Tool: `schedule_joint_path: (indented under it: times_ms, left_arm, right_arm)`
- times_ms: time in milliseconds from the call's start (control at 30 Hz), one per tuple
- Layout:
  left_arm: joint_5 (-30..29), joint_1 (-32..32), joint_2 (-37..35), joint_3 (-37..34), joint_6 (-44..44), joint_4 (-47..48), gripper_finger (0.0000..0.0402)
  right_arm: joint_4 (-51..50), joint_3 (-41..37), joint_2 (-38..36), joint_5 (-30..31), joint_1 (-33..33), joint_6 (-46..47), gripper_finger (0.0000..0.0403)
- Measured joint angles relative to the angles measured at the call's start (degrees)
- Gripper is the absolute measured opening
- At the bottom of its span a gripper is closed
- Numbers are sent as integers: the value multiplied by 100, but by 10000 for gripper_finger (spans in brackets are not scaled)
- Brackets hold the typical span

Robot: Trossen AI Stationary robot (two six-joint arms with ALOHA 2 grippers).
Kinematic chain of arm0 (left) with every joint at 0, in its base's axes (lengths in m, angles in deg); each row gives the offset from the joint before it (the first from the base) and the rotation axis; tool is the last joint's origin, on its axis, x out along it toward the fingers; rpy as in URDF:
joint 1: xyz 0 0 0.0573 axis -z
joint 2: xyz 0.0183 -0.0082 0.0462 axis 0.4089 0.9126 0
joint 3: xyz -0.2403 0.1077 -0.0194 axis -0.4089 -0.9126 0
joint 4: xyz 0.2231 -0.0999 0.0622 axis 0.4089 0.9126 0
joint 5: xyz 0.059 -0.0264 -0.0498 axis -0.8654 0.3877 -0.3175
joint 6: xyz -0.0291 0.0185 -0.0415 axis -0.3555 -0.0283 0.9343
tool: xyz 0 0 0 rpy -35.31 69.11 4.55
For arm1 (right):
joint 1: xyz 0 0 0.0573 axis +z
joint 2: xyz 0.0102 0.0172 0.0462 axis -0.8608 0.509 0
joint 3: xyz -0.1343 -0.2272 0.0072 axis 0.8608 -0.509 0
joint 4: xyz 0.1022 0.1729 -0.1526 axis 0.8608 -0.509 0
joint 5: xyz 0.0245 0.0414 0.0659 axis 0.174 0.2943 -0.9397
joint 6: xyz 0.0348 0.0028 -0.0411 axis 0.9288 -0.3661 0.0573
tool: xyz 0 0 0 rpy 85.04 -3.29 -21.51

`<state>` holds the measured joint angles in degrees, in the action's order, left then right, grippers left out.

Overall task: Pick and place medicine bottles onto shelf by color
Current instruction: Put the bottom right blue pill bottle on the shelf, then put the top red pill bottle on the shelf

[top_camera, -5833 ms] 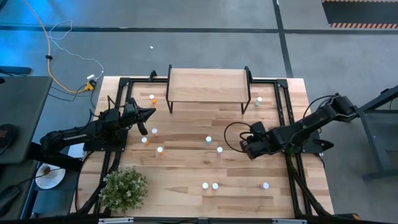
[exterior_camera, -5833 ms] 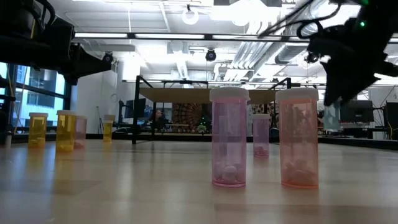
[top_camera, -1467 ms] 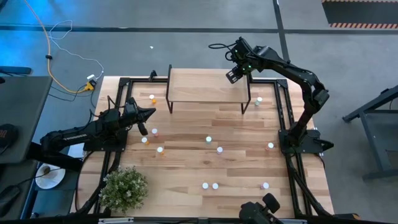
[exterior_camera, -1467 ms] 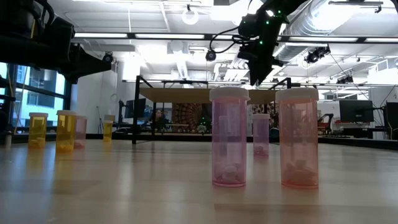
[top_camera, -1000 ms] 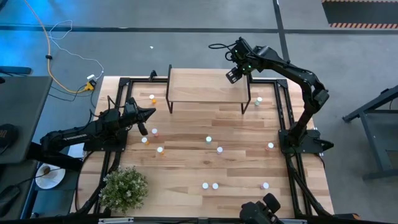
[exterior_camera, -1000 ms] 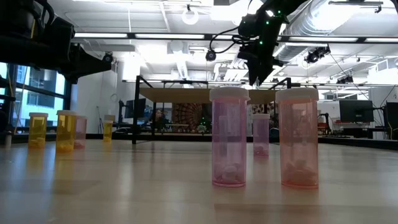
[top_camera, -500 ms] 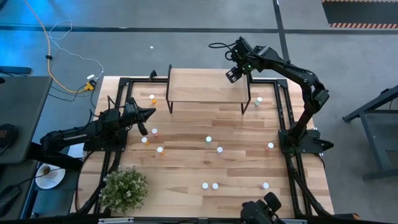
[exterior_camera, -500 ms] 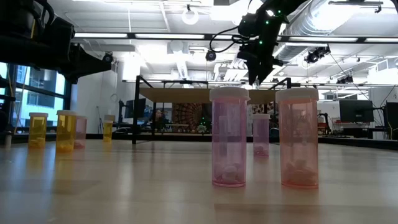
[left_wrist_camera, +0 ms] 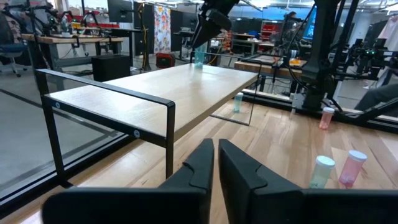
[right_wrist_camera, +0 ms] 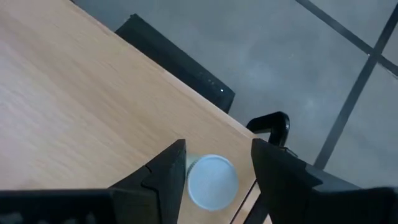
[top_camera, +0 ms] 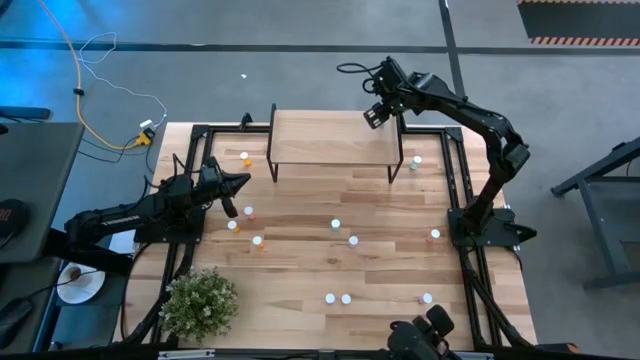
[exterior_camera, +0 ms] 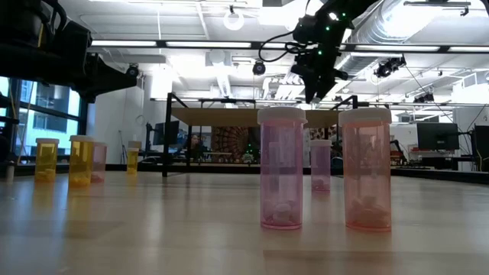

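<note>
The large striped-wood worktop [top_camera: 330, 260] carries a low light-wood shelf on thin black metal legs [top_camera: 333, 138] at its far edge, with tiny white-capped medicine bottles [top_camera: 334, 225] scattered on the boards in front of and beside that shelf. Above the shelf's far right corner the right hand [right_wrist_camera: 214, 163] hangs with fingers spread apart around, but clear of, a pale green white-capped bottle [right_wrist_camera: 212, 180] standing on the shelf top. Off the shelf's left front, the left hand [left_wrist_camera: 216, 163] waits with its fingers pressed together, holding nothing.

Overhead ceiling strip lights [exterior_camera: 229, 43] illuminate the room brightly and evenly. Blue glare tints the floor [top_camera: 30, 60] beyond the counter's left edge. Shadows are soft. Nearest pincer fingers [right_wrist_camera: 161, 174] appear blurred.
</note>
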<state>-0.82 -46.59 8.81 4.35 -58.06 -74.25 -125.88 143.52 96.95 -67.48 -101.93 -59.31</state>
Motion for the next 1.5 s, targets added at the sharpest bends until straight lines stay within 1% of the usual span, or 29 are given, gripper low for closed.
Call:
schedule_joint_path:
  times_ms: [267, 533, 767, 867, 1067, 1300, 1400, 1500]
  left_arm:
    - [0, 0, 0, 1, 0, 0, 61]
    - [-15, 0, 0, 2, -2, 0, 77]
    - [-24, 0, 0, 2, -11, -2, 88]
    - [-24, 0, 0, 1, -194, -2, 94]
    - [-22, 0, 0, 2, -493, -11, 121]
    - [48, 0, 0, 22, -620, 2, 174]
    - [342, 0, 0, 134, -458, -7, 192]
    - [549, 2, 1, 317, -442, 129, 197]
  right_arm:
    - [-5, 0, -2, -88, 2, 18, 175]
    - [85, 0, -51, -93, 16, 42, 175]
    - [331, 2, -325, -111, 15, 0, 175]
    - [335, 4, -457, -145, 16, 0, 175]
    - [288, 4, -832, -262, 232, 124, 175]
    - [240, 4, -1390, 48, 777, 245, 174]
    - [120, 4, -1614, 345, 1047, 298, 174]
    - [-77, 4, -1827, 739, 1268, 312, 174]
